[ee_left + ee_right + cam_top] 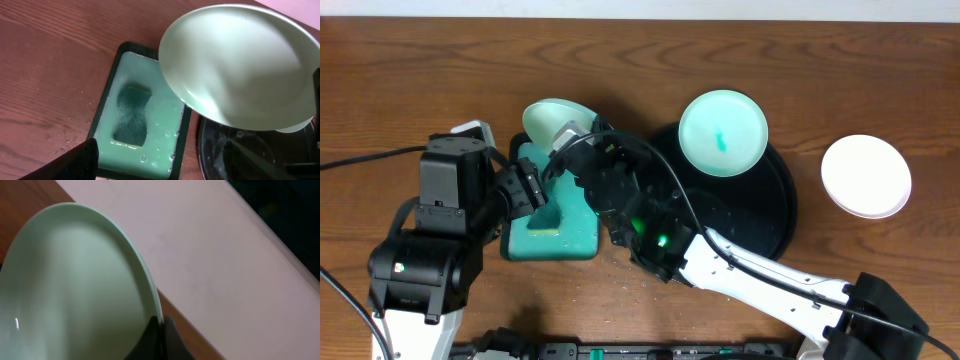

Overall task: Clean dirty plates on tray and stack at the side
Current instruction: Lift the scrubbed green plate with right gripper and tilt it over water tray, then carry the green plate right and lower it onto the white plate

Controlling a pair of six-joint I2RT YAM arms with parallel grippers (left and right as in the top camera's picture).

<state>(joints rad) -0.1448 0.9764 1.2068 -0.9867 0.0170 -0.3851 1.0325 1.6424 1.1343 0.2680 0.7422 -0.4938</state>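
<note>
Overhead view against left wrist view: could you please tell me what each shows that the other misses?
Only overhead: the white plate on the table beside the tray, and the teal smear on the tray's plate. Both: the sponge sunk in suds, the container and the held plate, which the right gripper pinches.

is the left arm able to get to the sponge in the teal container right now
Probably yes. The sponge lies uncovered in the container, just ahead of the left arm and its open jaws. The plate held by the right arm overhangs only one side.
</note>
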